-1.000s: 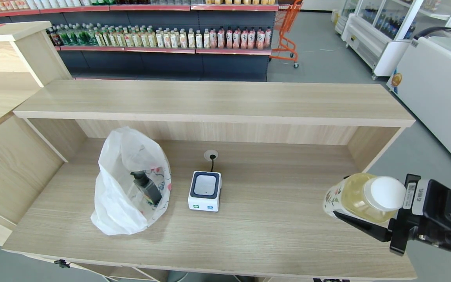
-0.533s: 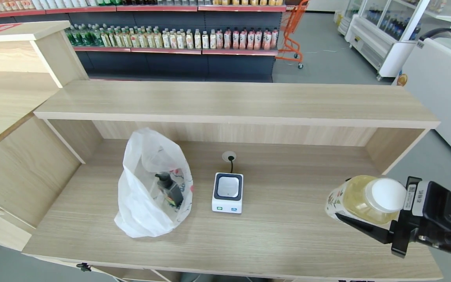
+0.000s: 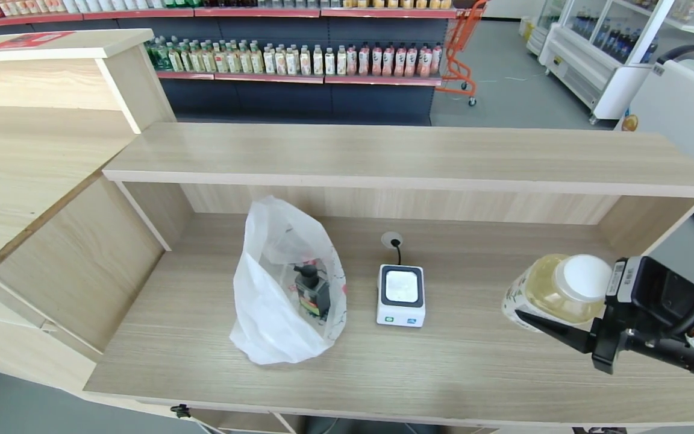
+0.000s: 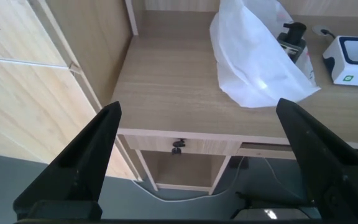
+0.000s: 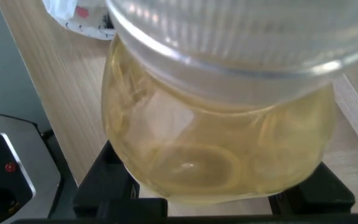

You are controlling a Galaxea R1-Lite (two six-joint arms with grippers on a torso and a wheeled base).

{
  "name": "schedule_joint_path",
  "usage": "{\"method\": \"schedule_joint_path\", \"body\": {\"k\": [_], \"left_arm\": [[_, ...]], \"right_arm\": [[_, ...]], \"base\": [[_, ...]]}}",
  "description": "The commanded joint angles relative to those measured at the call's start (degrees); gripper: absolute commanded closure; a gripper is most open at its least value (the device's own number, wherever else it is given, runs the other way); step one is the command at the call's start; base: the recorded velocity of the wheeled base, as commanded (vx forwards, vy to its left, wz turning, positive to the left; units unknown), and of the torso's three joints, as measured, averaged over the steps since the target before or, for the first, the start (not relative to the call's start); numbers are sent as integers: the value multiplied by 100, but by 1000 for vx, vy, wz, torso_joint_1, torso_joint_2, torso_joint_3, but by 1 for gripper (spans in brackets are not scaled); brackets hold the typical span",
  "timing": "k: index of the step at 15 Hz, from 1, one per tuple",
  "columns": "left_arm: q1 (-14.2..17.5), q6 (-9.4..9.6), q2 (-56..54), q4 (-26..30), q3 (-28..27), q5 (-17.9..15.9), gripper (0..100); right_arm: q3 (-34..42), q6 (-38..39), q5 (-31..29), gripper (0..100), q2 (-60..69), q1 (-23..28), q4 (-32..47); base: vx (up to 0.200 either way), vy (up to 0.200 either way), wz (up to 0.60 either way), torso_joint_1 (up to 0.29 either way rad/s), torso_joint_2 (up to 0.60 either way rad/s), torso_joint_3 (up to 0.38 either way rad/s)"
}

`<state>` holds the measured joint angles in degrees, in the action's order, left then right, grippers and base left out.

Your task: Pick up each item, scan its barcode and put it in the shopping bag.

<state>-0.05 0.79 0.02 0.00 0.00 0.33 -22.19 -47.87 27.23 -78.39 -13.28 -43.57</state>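
My right gripper [image 3: 555, 313] is shut on a bottle of pale yellow drink [image 3: 549, 292] with a white cap, held mostly upright above the right end of the counter. Up close in the right wrist view the bottle [image 5: 216, 137] sits between the black fingers. The white shopping bag [image 3: 284, 289] stands left of centre on the counter, with a dark pump bottle [image 3: 312, 292] inside. The white barcode scanner [image 3: 400, 295] sits just right of the bag. My left gripper [image 4: 197, 162] is open, hanging off the counter's front left, with the bag [image 4: 260, 56] and scanner [image 4: 352, 59] ahead of it.
The wooden counter [image 3: 443, 361] has a raised shelf [image 3: 407, 154] along its back and side walls. A cable port [image 3: 391, 240] lies behind the scanner. A taller wooden unit [image 3: 34, 138] stands at the left. Store shelves and freezers are behind.
The head camera has swung, shifting the whole scene rightward in the picture. The right gripper still holds the bottle, now slightly higher in the picture.
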Motion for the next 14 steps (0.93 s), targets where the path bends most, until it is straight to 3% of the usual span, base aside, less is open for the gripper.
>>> {"method": "schedule_joint_path", "body": {"k": [1, 6, 9, 14], "left_arm": [[5, 0, -2, 0, 0, 2, 0], [5, 0, -2, 0, 0, 11, 0], [-4, 0, -2, 0, 0, 2, 0], [5, -9, -2, 0, 0, 11, 0]], "right_arm": [[-102, -3, 10, 100, -326, 53, -90], [-146, -12, 1, 100, -951, 176, -389], [-190, 85, 98, 100, -1504, 211, -1075], [-304, 103, 590, 100, -1996, 211, -1268]], "base": [[0, 200, 0, -2, 2, -2], [0, 40, 0, 0, 1, 0], [0, 0, 0, 0, 0, 0], [160, 0, 0, -3, -1, 3]]}}
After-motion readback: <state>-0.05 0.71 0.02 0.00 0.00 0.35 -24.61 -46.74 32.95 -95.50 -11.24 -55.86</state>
